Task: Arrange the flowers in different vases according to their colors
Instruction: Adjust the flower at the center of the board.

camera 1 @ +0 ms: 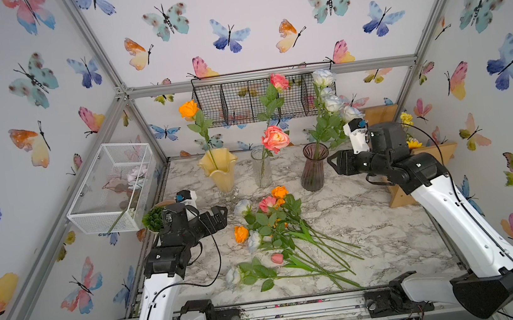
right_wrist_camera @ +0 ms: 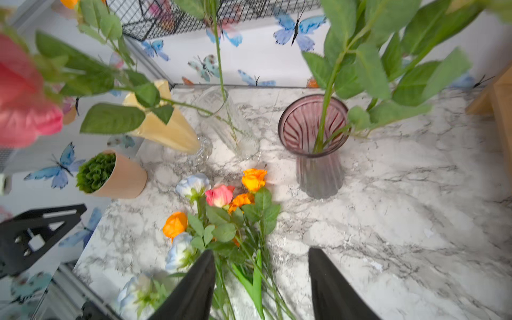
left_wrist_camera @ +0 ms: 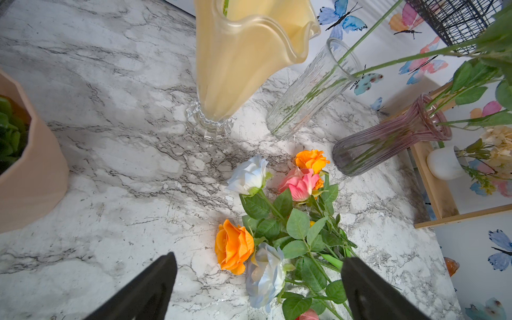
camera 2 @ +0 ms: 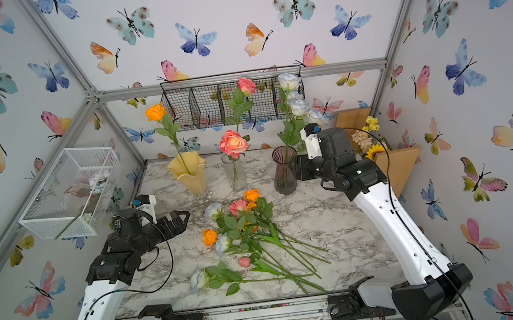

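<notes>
Flowers (camera 1: 276, 230) lie heaped near purple vase (camera 1: 313, 169); succulent (camera 1: 153, 219) near left gripper (camera 1: 224, 217).

In both top views you look down from high above the 6 o'clock edge of the table (camera 1: 369, 210) toward 12 o'clock, with the whole scene in frame. Your left wrist camera sits low at 9 o'clock and faces 1 o'clock past the left fingers (left_wrist_camera: 144, 291). Your right wrist camera looks from 2 o'clock toward 11 o'clock over the right fingers (right_wrist_camera: 194, 288). Both wrist views share the loose flowers (left_wrist_camera: 291, 227) and the vases (left_wrist_camera: 310, 91), close up.
</notes>
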Robot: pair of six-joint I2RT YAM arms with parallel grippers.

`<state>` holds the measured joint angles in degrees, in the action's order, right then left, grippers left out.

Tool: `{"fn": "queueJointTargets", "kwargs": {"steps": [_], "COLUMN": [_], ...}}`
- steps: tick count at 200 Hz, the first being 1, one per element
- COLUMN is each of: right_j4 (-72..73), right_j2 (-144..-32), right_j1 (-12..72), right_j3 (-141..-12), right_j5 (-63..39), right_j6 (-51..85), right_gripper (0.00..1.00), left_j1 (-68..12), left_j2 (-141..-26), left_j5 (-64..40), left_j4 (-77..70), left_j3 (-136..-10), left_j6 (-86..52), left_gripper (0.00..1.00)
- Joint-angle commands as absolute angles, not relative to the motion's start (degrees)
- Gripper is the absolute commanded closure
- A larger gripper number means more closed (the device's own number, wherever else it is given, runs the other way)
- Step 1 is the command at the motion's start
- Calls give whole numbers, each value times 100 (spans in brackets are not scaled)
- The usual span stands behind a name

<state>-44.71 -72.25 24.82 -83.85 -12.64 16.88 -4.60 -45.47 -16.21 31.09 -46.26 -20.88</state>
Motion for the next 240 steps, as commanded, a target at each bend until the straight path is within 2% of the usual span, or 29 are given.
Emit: {"fn": "queueJointTargets", "kwargs": {"steps": [1, 29, 73, 152, 240], "right_j4": [-5051, -4551, -3473, -2598, -1988], "right_j2": [-7280, -7311, -7844, -9201, -9715], "right_j1": [3102, 3704, 3920, 3929, 4166], "right_j3": [-7870, -7018, -6135, -5915, -5794], "right_j5": [-1561, -1521, -1545, -1217, -738], "right_j6": [1680, 1927, 1711, 792, 459], "right_gripper": [46, 48, 50, 52, 50], "left_j1": [-447, -471, -477, -479, -470], "left_j2": [-4588, -4545, -4519, -4544, -4590], "left_j5": [-1702, -1648, -1842, -1837, -1835], "left_j4": [3179, 3290, 3208, 3096, 3069], "left_j3": [-4708, -4774, -4544, -4456, -4439], "left_j6": [-2100, -2143, -2305, -2302, -2289], "left_gripper": [0, 0, 1, 1, 1]}}
